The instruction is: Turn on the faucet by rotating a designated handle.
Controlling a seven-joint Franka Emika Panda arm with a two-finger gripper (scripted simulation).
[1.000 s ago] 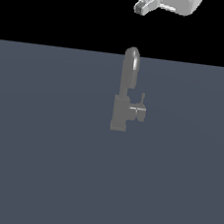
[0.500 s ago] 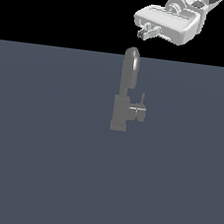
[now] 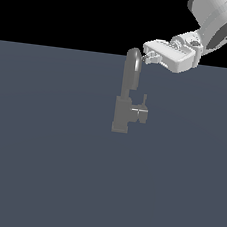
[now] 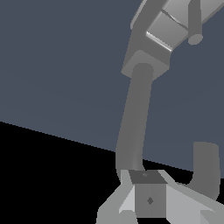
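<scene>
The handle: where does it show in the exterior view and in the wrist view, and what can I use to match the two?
Exterior view: the handle juts from the faucet body toward the exterior view's right, below the gripper.
Wrist view: the handle is the stub with a round end near the picture's edge, on the blocky body.
Shared landmark: the arched spout.

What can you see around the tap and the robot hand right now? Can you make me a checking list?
Surface: flat, plain dark blue-grey floor.
Faucet: upright, blocky base, tall arched spout.
Handle: stub on the exterior view's right of the body, thin pin pointing up, untouched.
Clutter: nothing seen.
Gripper: beside the spout's top, well above the handle; open or shut cannot be told.
Cables: nothing seen.
Surroundings: black background.
</scene>
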